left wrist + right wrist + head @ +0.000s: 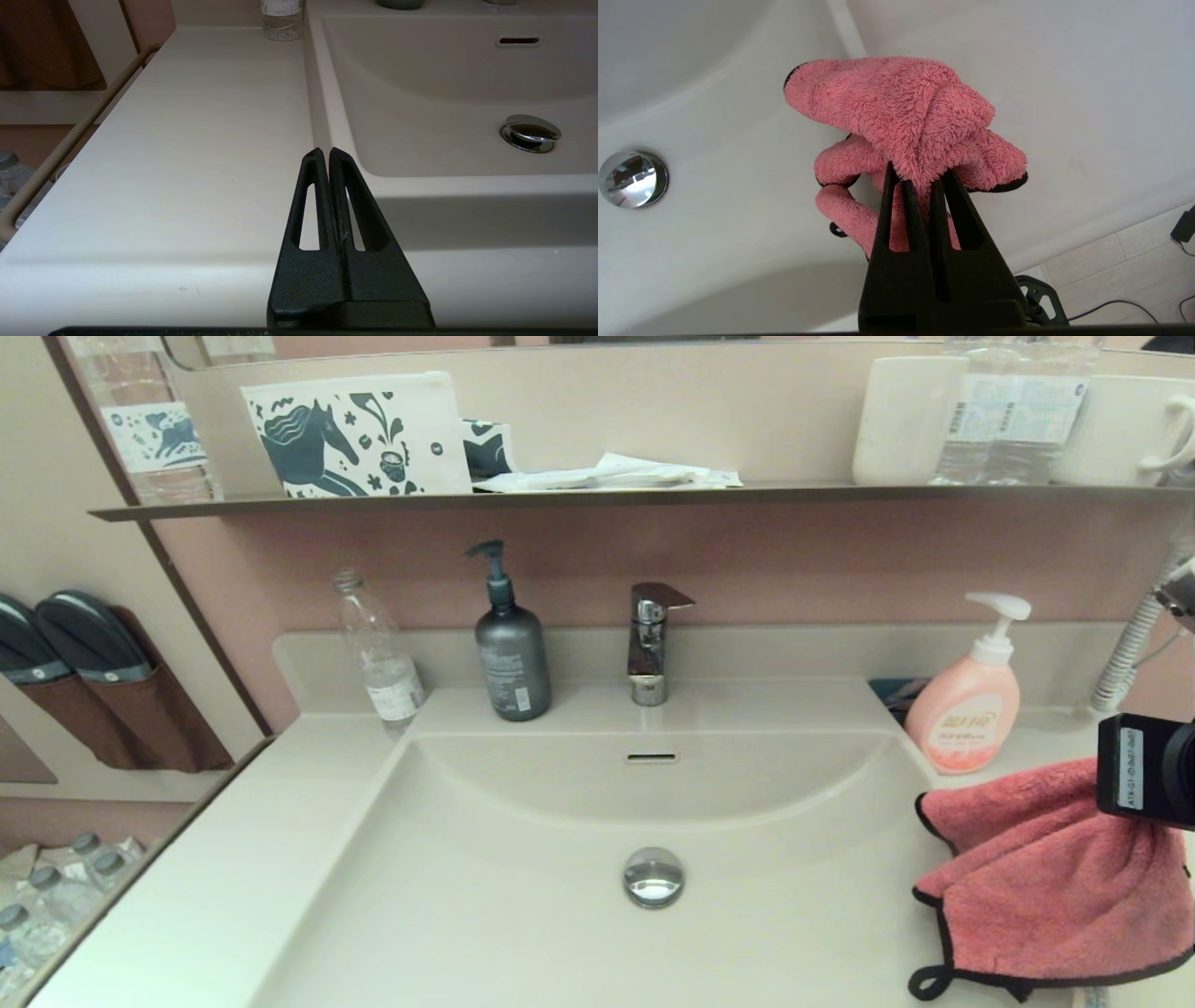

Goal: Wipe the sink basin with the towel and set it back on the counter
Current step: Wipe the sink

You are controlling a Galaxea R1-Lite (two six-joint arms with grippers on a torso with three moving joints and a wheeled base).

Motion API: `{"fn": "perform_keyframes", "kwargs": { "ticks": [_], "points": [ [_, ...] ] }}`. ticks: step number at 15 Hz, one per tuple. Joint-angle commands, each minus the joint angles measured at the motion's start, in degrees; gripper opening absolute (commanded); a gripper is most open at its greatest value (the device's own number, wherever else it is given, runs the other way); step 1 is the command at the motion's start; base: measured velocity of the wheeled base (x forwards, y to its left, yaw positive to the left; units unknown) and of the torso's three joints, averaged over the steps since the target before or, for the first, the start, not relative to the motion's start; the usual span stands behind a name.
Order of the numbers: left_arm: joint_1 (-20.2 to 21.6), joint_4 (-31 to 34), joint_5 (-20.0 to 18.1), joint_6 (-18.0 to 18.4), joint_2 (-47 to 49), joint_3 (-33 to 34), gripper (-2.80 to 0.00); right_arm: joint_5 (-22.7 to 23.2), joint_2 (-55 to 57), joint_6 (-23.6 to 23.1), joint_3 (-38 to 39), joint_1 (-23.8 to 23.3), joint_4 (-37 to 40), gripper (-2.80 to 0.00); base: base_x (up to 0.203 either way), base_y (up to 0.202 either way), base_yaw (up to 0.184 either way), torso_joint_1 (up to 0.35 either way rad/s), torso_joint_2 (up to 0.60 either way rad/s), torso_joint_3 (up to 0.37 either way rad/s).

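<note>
The coral-pink towel (1046, 887) with black edging hangs bunched from my right gripper (920, 175), which is shut on a fold of it. In the head view only that arm's black wrist block (1146, 770) shows, above the towel. The towel (906, 107) dangles over the right rim of the cream-white sink basin (523, 896), right of the chrome drain plug (653, 876). My left gripper (324, 150) is shut and empty, parked low over the front of the left counter (196, 140), beside the basin's left rim.
A pink pump soap bottle (966, 709) stands on the right counter behind the towel. A grey pump bottle (512, 653), a clear bottle (378, 658) and the chrome faucet (649, 639) line the back ledge. A dark shelf (607, 499) runs above. A ribbed hose (1134, 644) hangs far right.
</note>
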Motion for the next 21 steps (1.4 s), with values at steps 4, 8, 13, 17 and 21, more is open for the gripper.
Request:
{"fn": "perform_keyframes", "kwargs": {
  "ticks": [4, 8, 13, 17, 21],
  "points": [
    [0.0, 0.0, 0.0, 0.0, 0.0, 0.0, -2.80, -2.0, -0.9, 0.1, 0.1, -5.7, -0.1, -2.80, 0.000, 0.000, 0.000, 0.000, 0.00, 0.000],
    [0.0, 0.0, 0.0, 0.0, 0.0, 0.0, -2.80, -2.2, -1.5, -3.9, 0.2, -15.4, -2.0, -2.80, 0.000, 0.000, 0.000, 0.000, 0.00, 0.000],
    [0.0, 0.0, 0.0, 0.0, 0.0, 0.0, -2.80, 0.1, -2.4, -18.9, 1.2, -30.2, -16.2, -2.80, 0.000, 0.000, 0.000, 0.000, 0.00, 0.000],
    [0.0, 0.0, 0.0, 0.0, 0.0, 0.0, -2.80, 3.7, 0.9, -27.5, 1.3, -37.7, -28.6, -2.80, 0.000, 0.000, 0.000, 0.000, 0.00, 0.000],
    [0.0, 0.0, 0.0, 0.0, 0.0, 0.0, -2.80, 4.3, 5.3, -27.7, 1.3, -38.6, -31.5, -2.80, 0.000, 0.000, 0.000, 0.000, 0.00, 0.000]
  ]
}}
